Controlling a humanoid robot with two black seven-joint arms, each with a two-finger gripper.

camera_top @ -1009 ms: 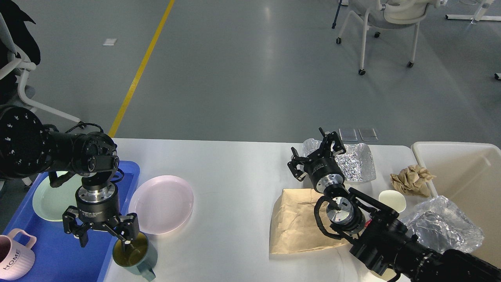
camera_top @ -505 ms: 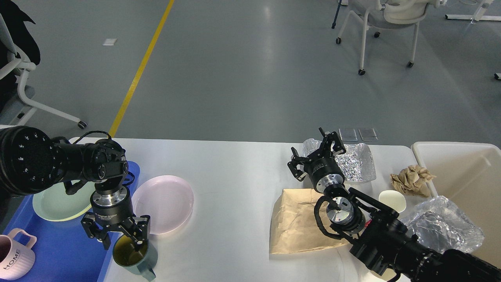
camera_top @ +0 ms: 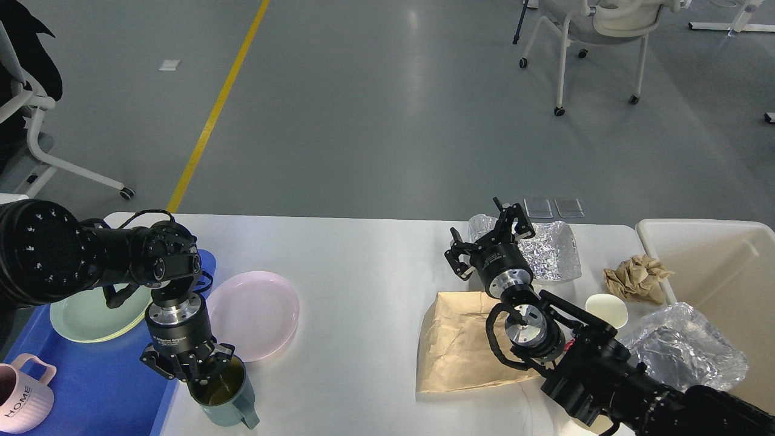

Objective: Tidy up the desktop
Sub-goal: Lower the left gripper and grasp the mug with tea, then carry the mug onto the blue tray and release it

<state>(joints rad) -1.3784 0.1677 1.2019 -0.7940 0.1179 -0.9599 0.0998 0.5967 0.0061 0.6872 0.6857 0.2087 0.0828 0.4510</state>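
Observation:
The white desktop (camera_top: 363, 272) fills the lower half of the head view. My left gripper (camera_top: 195, 376) points down at its left front and is shut on the rim of a teal mug (camera_top: 230, 399), which stands on the desktop beside the blue tray (camera_top: 103, 387). A pink plate (camera_top: 253, 315) lies just behind the mug. My right gripper (camera_top: 486, 232) is open and empty, held over the desktop between a brown paper bag (camera_top: 457, 345) and a piece of crumpled foil (camera_top: 548, 248).
The blue tray holds a green plate (camera_top: 85, 315) and a pink mug (camera_top: 21, 399). On the right lie crumpled brown paper (camera_top: 639, 275), a small white cup (camera_top: 607, 309) and a clear crumpled wrapper (camera_top: 684, 351). A cream bin (camera_top: 720, 272) stands at the right edge.
My left gripper has moved right and down, and its fingers have closed on the teal mug's rim. The mug has shifted slightly to the right. The right arm has not moved.

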